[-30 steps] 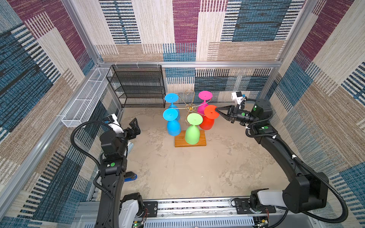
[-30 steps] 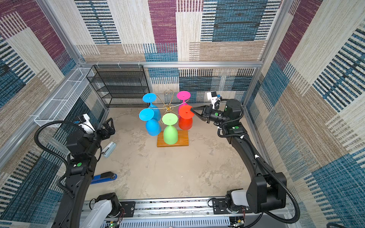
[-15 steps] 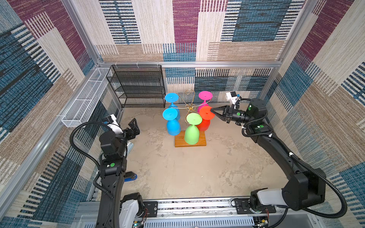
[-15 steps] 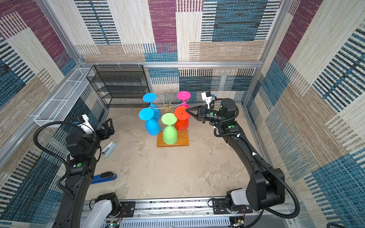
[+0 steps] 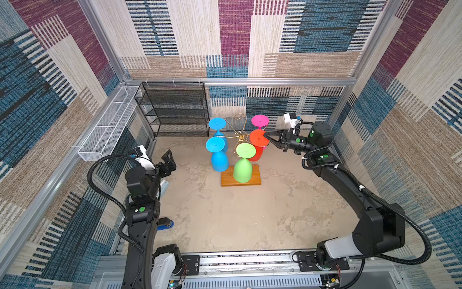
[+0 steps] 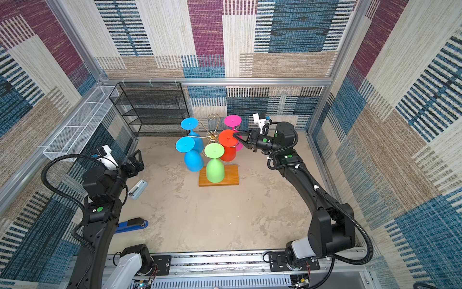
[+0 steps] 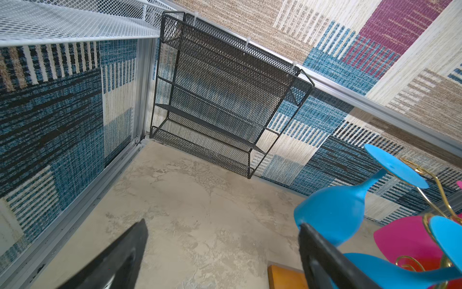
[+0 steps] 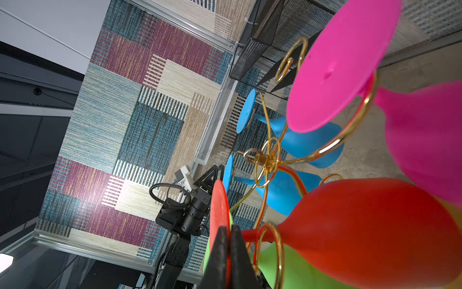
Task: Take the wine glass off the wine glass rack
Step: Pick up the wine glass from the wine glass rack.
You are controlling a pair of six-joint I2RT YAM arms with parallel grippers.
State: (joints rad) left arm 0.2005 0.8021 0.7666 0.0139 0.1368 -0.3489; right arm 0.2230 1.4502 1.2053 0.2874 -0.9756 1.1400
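Right pincer point(image 8: 227, 231) pinches the foot of the red wine glass point(image 5: 257, 153) on the rack point(image 5: 227, 179); left pincer point(image 7: 222, 251) gapes wide, empty.

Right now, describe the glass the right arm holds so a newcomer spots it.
Find the gold wire rack on an orange-brown wooden base, mid-scene. Five inverted glasses hang on it; the red wine glass faces the right arm. The pink glass, green glass and blue glasses beside it hang free; only its foot disc is pinched in the black fingers.
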